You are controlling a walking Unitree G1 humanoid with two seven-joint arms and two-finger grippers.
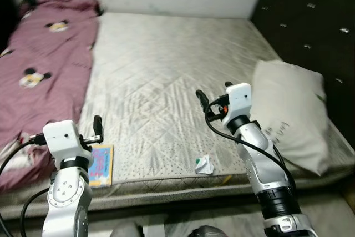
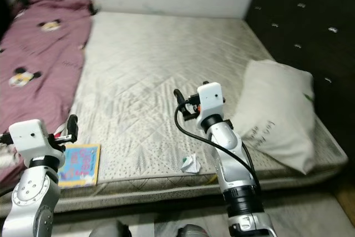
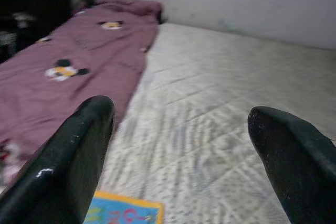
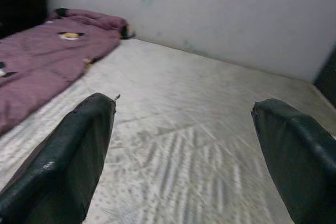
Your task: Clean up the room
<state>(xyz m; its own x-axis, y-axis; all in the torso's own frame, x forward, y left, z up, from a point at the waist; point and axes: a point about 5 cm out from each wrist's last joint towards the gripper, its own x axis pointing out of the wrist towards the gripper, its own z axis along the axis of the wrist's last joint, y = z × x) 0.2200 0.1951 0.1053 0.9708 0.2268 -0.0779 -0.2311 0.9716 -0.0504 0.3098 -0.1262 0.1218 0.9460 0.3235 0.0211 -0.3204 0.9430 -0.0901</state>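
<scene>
Now the robot is standing at the side of a bed (image 1: 166, 70), and both arms are reaching over the bare grey mattress. Its left tool (image 3: 184, 150) is hovering wide open and holding nothing, high above a colourful booklet (image 1: 101, 165) that is lying near the mattress edge at 7 o'clock. Its right tool (image 4: 184, 145) is also spreading wide and empty over the middle of the bed. A crumpled white paper (image 1: 204, 165) is lying at 6 o'clock by the edge. A pillow (image 1: 291, 115) is resting at 3 o'clock, and a maroon blanket (image 1: 39, 65) is covering the 9 o'clock side.
</scene>
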